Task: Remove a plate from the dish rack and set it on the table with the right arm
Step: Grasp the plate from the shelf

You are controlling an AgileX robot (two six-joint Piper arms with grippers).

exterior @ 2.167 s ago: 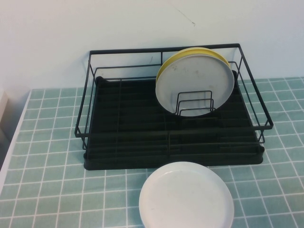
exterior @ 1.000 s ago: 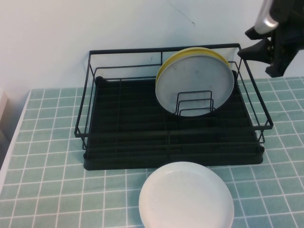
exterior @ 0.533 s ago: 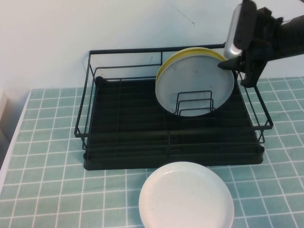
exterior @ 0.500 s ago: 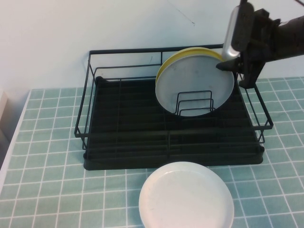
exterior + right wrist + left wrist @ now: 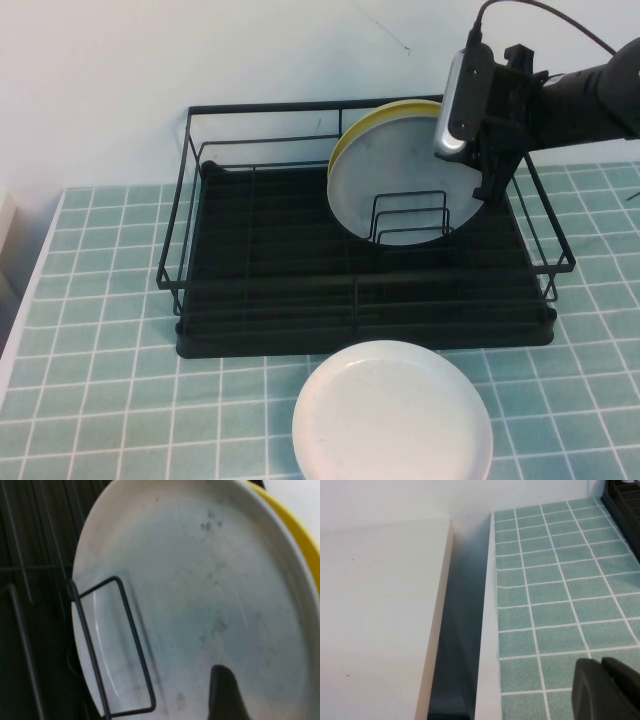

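The light grey speckled plate (image 5: 395,175) stands on edge in the black wire dish rack (image 5: 270,255), against a wire divider, with a yellow plate (image 5: 385,118) right behind it. My right gripper (image 5: 484,165) reaches in from the right and sits at the grey plate's upper right rim, open. In the right wrist view the plate (image 5: 200,590) fills the picture and one dark finger (image 5: 226,692) lies in front of its face; the other finger is hidden. My left gripper (image 5: 606,687) is shut and empty, low over the teal tiled table (image 5: 555,580), out of the high view.
A brighter white plate (image 5: 392,415) lies flat on the table (image 5: 100,400) in front of the rack. A white wall stands close behind the rack. The table's left edge (image 5: 487,630) drops to a gap beside a white surface (image 5: 375,620).
My right arm came into view from the upper right and moved left and down to the grey plate's upper right rim. The plates and the rack have not moved.
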